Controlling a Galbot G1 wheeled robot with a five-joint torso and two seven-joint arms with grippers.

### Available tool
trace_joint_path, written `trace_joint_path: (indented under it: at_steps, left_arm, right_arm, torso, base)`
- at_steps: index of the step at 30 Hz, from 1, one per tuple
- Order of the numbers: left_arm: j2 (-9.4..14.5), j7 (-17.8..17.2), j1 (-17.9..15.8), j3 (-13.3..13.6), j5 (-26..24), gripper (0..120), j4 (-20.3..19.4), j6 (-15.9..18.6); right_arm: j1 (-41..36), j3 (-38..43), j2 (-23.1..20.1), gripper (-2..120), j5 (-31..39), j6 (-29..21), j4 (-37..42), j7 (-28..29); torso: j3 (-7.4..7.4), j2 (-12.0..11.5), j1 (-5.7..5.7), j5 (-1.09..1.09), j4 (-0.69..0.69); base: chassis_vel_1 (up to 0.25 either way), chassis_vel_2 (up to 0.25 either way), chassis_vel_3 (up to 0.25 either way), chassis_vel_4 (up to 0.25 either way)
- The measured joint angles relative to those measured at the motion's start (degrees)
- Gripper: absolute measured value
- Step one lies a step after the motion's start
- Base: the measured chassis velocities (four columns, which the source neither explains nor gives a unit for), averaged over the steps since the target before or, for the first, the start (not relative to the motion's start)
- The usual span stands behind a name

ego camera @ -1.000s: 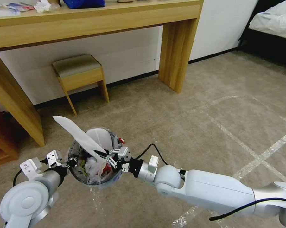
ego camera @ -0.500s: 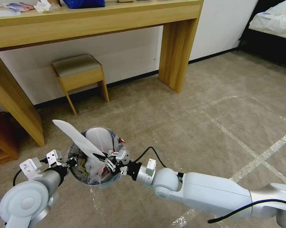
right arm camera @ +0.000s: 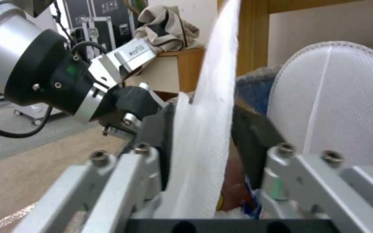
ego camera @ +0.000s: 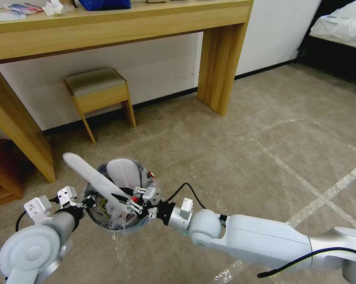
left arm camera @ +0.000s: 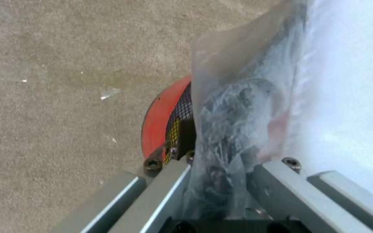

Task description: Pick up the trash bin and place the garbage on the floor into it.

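Observation:
The trash bin (ego camera: 143, 225) hangs just above the floor (ego camera: 233, 150), lined with a crinkled clear bag and holding mixed garbage. My left gripper (ego camera: 89, 201) is shut on its near-left rim; in the left wrist view the left gripper (left arm camera: 219, 161) pinches the bag. My right gripper (ego camera: 124, 199) is opening around a long white insole (ego camera: 92, 177) that slants up and left out of the bin. In the right wrist view that insole (right arm camera: 204, 106) runs between the right gripper's (right arm camera: 204, 142) pads. A second insole (ego camera: 125, 172) stands inside the bin.
A wooden desk (ego camera: 114, 27) stands against the wall, with a small stool (ego camera: 95, 87) under it and its leg (ego camera: 219, 63) to the right. A bed (ego camera: 339, 27) is at the far right. Whitish tape lines (ego camera: 304, 173) cross the carpet.
My right gripper has barely moved over the bin. The insole in it has tipped down and twisted, its free end now lower. The left gripper and bin stay put.

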Motion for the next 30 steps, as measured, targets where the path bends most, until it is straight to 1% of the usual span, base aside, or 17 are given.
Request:
trace_joint_path:
  at_steps: [1, 3, 4, 6, 7, 9, 10, 11, 12, 13, 14, 15, 16, 30]
  left_arm:
    - [0.0, 0.0, 0.0, 0.0, 0.0, 0, 0.0, 0.0]
    - [0.0, 0.0, 0.1, 0.0, 0.0, 0, 0.0, 0.0]
    - [0.0, 0.0, 0.1, 0.0, 0.0, 0, 0.0, 0.0]
    - [0.0, 0.0, 0.1, -0.1, 0.0, 0, 0.0, 0.0]
    - [0.0, 0.0, 0.1, -0.1, 0.0, 0, 0.0, 0.0]
    - [0.0, 0.0, 0.1, -0.1, 0.0, 0, 0.0, 0.0]
    - [0.0, 0.0, 0.1, -0.1, 0.0, 0, 0.0, 0.0]
    - [0.0, 0.0, 0.0, -0.1, 0.0, 0, 0.0, 0.0]
    - [0.0, 0.0, 0.0, -0.1, 0.0, 0, 0.0, 0.0]
    - [0.0, 0.0, 0.0, -0.1, 0.0, 0, 0.0, 0.0]
    - [0.0, 0.0, 0.0, -0.1, 0.0, 0, 0.0, 0.0]
    - [0.0, 0.0, 0.0, 0.0, 0.0, 0, 0.0, 0.0]
    - [0.0, 0.0, 0.0, 0.0, 0.0, 0, 0.0, 0.0]
    - [-0.1, 0.0, -0.1, 0.1, 0.1, 0, 0.4, 0.0]
  right_arm:
    - [0.0, 0.0, 0.0, 40, 0.0, 0.0, 0.0, 0.0]
    - [0.0, 0.0, 0.0, 53, 0.0, 0.0, 0.0, 0.0]
    - [0.0, 0.0, 0.0, 53, 0.0, 0.0, 0.0, 0.0]
    - [-0.1, 0.0, -0.2, 61, -0.1, 0.0, 0.1, 0.0]
    - [-0.1, 0.0, -0.2, 61, -0.1, 0.0, 0.1, 0.0]
    - [-0.1, 0.0, -0.4, 74, -0.1, 0.0, 0.2, 0.0]
    - [-0.1, 0.0, -0.4, 74, -0.1, 0.0, 0.2, 0.0]
    - [-0.1, 0.0, -0.5, 80, -0.2, 0.0, 0.3, 0.0]
    - [-0.1, 0.1, -0.6, 83, -0.2, 0.0, 0.3, 0.0]
    - [-0.1, 0.2, -0.7, 90, -0.2, 0.0, 0.4, 0.0]
    - [-0.1, 0.2, -0.7, 90, -0.2, 0.0, 0.4, 0.0]
    - [-0.1, 0.3, -0.7, 93, -0.2, 0.0, 0.5, 0.0]
    - [-0.1, 0.4, -0.8, 94, -0.2, 0.0, 0.5, 0.0]
    - [0.2, 3.5, -1.2, 95, 0.2, -0.2, 2.1, 0.1]
  torso:
    - [0.0, 0.0, 0.0, 0.0, 0.0]
    - [0.0, 0.0, 0.0, 0.0, 0.0]
    - [0.0, 0.0, 0.0, 0.0, 0.0]
    - [0.0, 0.0, 0.0, 0.0, 0.0]
    - [0.0, 0.0, 0.0, 0.0, 0.0]
    - [0.0, 0.0, 0.0, 0.0, 0.0]
    - [0.0, 0.0, 0.0, 0.0, 0.0]
    - [0.0, 0.0, 0.0, 0.0, 0.0]
    - [0.0, 0.0, 0.0, 0.0, 0.0]
    - [0.0, 0.0, 0.0, 0.0, 0.0]
    - [0.0, 0.0, 0.0, 0.0, 0.0]
    - [0.0, 0.0, 0.0, 0.0, 0.0]
    - [0.0, 0.0, 0.0, 0.0, 0.0]
    - [0.0, 0.0, 0.0, 0.0, 0.0]
  base:
    - [0.0, 0.0, 0.0, 0.0]
    - [0.0, 0.0, 0.0, 0.0]
    - [0.0, 0.0, 0.0, 0.0]
    - [0.0, 0.0, 0.0, 0.0]
    - [0.0, 0.0, 0.0, 0.0]
    - [0.0, 0.0, 0.0, 0.0]
    - [0.0, 0.0, 0.0, 0.0]
    - [0.0, 0.0, 0.0, 0.0]
    - [0.0, 0.0, 0.0, 0.0]
    - [0.0, 0.0, 0.0, 0.0]
    - [0.0, 0.0, 0.0, 0.0]
    - [0.0, 0.0, 0.0, 0.0]
    - [0.0, 0.0, 0.0, 0.0]
    - [0.0, 0.0, 0.0, 0.0]
